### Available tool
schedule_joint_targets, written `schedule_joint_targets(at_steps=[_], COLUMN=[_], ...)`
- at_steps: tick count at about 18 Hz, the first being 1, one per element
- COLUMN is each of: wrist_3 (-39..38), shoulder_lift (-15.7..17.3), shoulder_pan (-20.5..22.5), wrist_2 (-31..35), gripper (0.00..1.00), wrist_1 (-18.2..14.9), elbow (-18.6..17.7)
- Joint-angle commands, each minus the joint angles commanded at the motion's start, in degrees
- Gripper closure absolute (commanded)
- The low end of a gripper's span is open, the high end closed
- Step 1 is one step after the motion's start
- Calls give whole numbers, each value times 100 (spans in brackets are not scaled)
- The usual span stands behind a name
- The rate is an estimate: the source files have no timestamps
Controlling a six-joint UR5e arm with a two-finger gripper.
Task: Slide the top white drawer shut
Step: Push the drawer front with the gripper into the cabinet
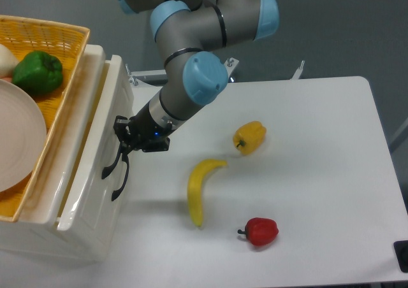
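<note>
Single fixed view, overhead-ish. Top white drawer (pixel 95 167) at left edge of frame, upper part of white cabinet, nearly shut: only a thin slot visible between drawer front and cabinet top. Black against the drawer front, can't tell if any of it is a handle, this drawer's or the lower one's, or all claw. Claw (pixel 125 141) pressed up at the drawer front; two fingers dark and arched against the white front, can't tell if clamped on anything or simply pushing, so open/closed not readable.

Handling guess: glossy hard plastic, stiff, large but light box; slick front, so flat push can slip sideways. Best contact on the front, centred, to avoid racking the drawer in its runners. Not fragile, but thin plastic may flex if pushed at a corner. Little travel left by the look of it.

Yellow wicker basket (pixel 44 52) on top of cabinet, holding green pepper (pixel 38 71) and white plate (pixel 19 141); hard shove could jolt these.

Surface (pixel 319 173) white, matte, flat. On it: banana (pixel 201 189) near the claw, yellow pepper (pixel 250 137) further right, red pepper (pixel 260 230) toward the front edge, all apart from the cabinet and out of the push line. Grey wall behind. Small dark object at bottom right corner, unidentifiable.
</note>
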Motion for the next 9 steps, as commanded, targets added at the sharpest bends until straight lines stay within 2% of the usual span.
schedule_joint_targets(at_steps=[9], wrist_3=[-97], shoulder_lift=[-26], shoulder_pan=[-115], wrist_2=[0], gripper=[89], wrist_1=[106], elbow=[17])
